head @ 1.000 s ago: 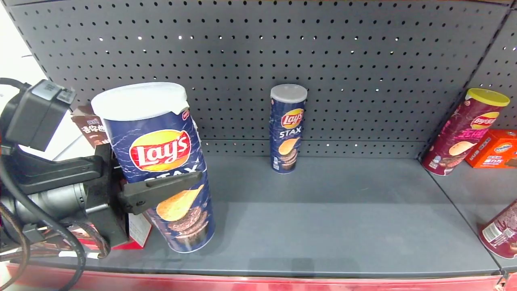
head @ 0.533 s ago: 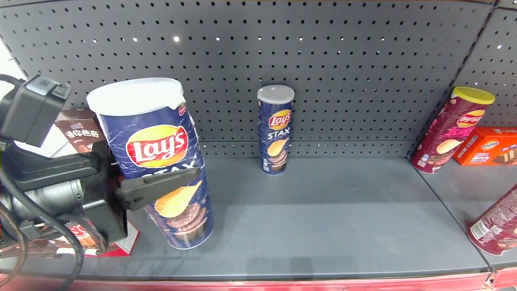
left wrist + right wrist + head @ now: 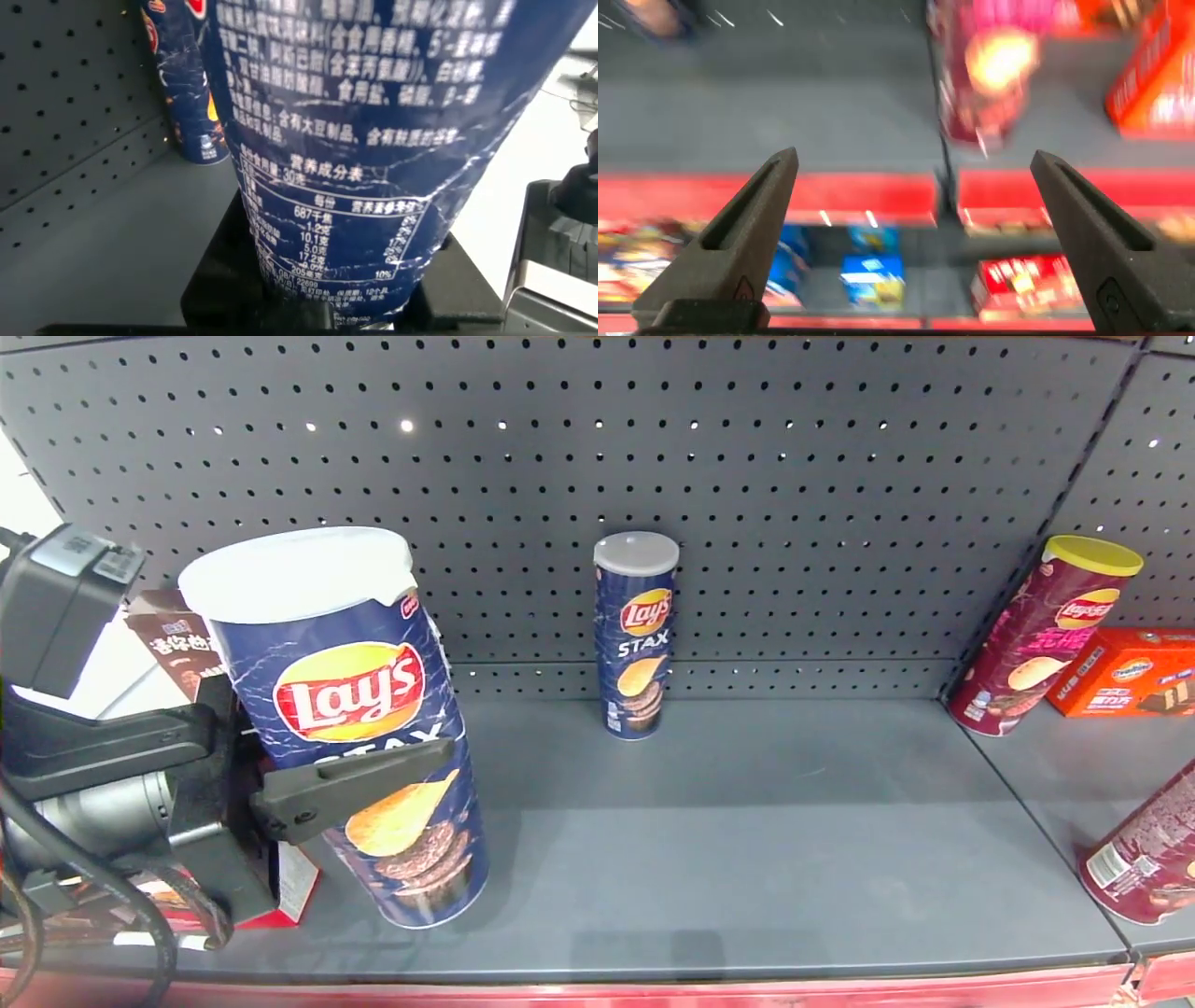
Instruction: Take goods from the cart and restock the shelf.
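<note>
Lower and a little leftward since half a second ago, the chip can [image 3: 336,691] rides in our left claw [image 3: 392,775], which stays clamped around its middle. The matching can [image 3: 636,635] has not shifted in the head view over that span, so the drop is the arm's, not the camera's. We judge this to be the set-down. The chip can's base hangs just below the claw, near the front of the shelf [image 3: 747,840], though we cannot tell whether it touches. The matching can stands upright well beyond the claw and to its right, by the back panel [image 3: 794,523]. Our right claw [image 3: 915,233] hangs wide apart and empty, with a maroon can [image 3: 985,84] ahead of it.
</note>
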Controlling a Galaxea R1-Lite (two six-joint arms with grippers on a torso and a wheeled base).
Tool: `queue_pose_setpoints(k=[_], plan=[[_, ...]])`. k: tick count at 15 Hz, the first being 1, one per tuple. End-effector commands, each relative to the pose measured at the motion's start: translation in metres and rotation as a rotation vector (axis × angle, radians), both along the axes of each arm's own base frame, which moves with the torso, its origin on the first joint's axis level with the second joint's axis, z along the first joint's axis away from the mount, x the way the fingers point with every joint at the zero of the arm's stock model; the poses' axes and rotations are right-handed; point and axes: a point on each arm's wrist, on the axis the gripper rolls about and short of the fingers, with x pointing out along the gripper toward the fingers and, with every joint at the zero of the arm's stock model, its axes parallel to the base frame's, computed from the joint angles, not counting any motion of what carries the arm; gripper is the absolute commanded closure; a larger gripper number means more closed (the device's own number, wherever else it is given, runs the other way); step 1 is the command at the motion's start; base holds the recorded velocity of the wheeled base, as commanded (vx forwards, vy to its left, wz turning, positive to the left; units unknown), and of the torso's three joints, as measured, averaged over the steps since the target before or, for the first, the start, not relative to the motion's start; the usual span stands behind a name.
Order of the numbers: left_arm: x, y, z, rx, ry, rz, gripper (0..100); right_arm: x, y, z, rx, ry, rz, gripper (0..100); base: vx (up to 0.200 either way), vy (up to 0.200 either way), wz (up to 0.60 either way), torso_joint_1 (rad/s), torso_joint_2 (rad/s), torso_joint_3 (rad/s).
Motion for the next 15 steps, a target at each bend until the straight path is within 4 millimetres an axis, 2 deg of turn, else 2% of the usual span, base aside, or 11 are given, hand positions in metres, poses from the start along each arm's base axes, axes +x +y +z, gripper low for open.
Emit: queue_pose_setpoints(k=[1,3,5,8,9,11,12,15], plan=[[0.001,-0.001,0.001,-0.002,-0.006,-0.005,100,0.009,0.003,0.054,-0.046,0.015,0.216,0,0.0,0.0,0.0,0.0,0.0,0.0],[0.001,-0.001,-0.001,-0.005,-0.009,-0.008,100,0.022,0.007,0.084,-0.093,0.019,0.352,0,0.0,0.0,0.0,0.0,0.0,0.0],[0.0,-0.001,-0.004,-0.001,0.001,-0.008,100,0.051,0.01,0.11,-0.148,0.07,0.427,0,0.0,0.0,0.0,0.0,0.0,0.0],[0.0,-0.003,-0.005,0.0,0.004,-0.023,100,0.09,0.02,0.126,-0.231,0.13,0.521,0,0.0,0.0,0.0,0.0,0.0,0.0],[-0.001,-0.003,-0.004,0.0,0.003,-0.023,100,0.108,0.03,0.133,-0.239,0.162,0.592,0,0.0,0.0,0.0,0.0,0.0,0.0],[-0.001,-0.003,-0.004,-0.001,0.001,-0.02,100,0.126,0.046,0.142,-0.256,0.175,0.644,0,0.0,0.0,0.0,0.0,0.0,0.0],[-0.002,-0.002,-0.005,-0.001,0.001,-0.017,100,0.138,0.062,0.149,-0.266,0.168,0.682,0,0.0,0.0,0.0,0.0,0.0,0.0],[-0.003,-0.001,-0.007,0.001,0.007,-0.017,100,0.168,0.088,0.148,-0.282,0.195,0.715,0,0.0,0.0,0.0,0.0,0.0,0.0]])
